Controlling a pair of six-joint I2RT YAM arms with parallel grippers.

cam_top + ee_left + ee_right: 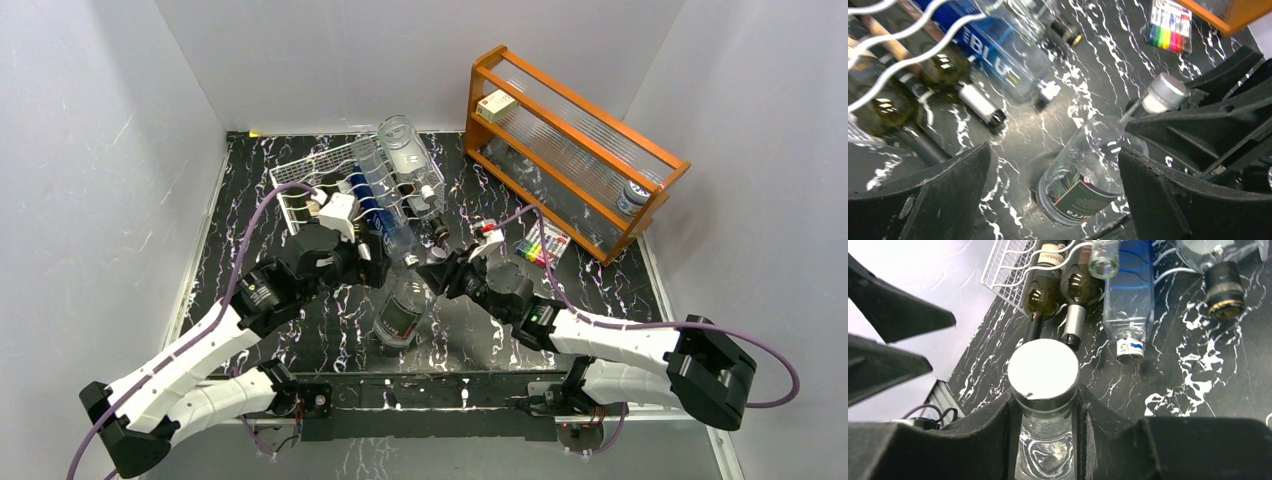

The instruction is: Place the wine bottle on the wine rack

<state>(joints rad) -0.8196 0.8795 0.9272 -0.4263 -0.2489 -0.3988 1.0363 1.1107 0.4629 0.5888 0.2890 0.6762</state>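
Clear glass wine bottle point(402, 318) leans in the middle of the picture, below the white wine rack point(300, 195) | right gripper point(432, 272) squeezes its neck | left gripper point(375, 258) wide open, holding nothing, just beside

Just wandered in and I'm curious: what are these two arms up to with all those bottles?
The right arm's tool is clamped on the neck of a clear, silver-capped wine bottle, which leans in front of the white wine rack, not yet on it. The left arm's tool hangs wide open beside the bottle, touching nothing. Several other bottles already lie in the rack.
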